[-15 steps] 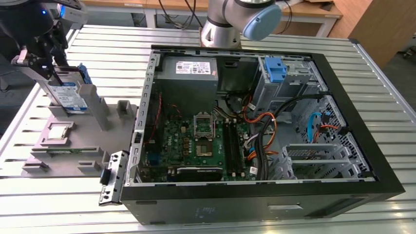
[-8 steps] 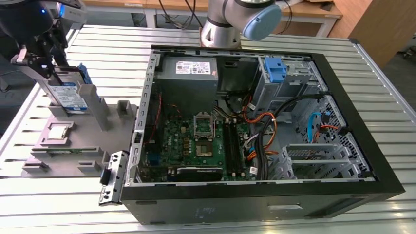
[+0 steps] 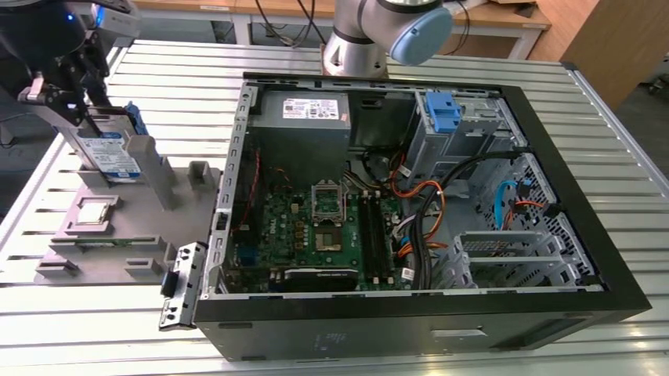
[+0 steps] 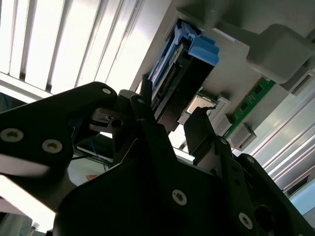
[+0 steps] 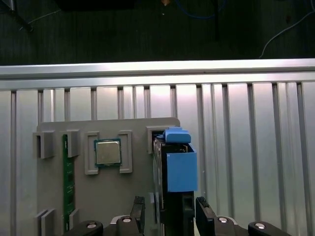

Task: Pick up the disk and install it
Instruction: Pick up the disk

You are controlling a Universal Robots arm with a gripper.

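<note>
The silver-grey, blue-framed rectangular disk (image 5: pixel 179 169) is straddled by the black gripper (image 5: pixel 171 210), jaws spread; its flat faces should be clamped squarely, centred.

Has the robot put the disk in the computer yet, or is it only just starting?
Only just starting. Done: the gripper is right at the flat silver-grey hard drive in its bright blue plastic carrier. In hand: the pick-up. The hard drive stands upright in the grey plastic holder, outside the open black computer case, and is not lifted yet. Left: lifting it out and installing it in the case.
</note>
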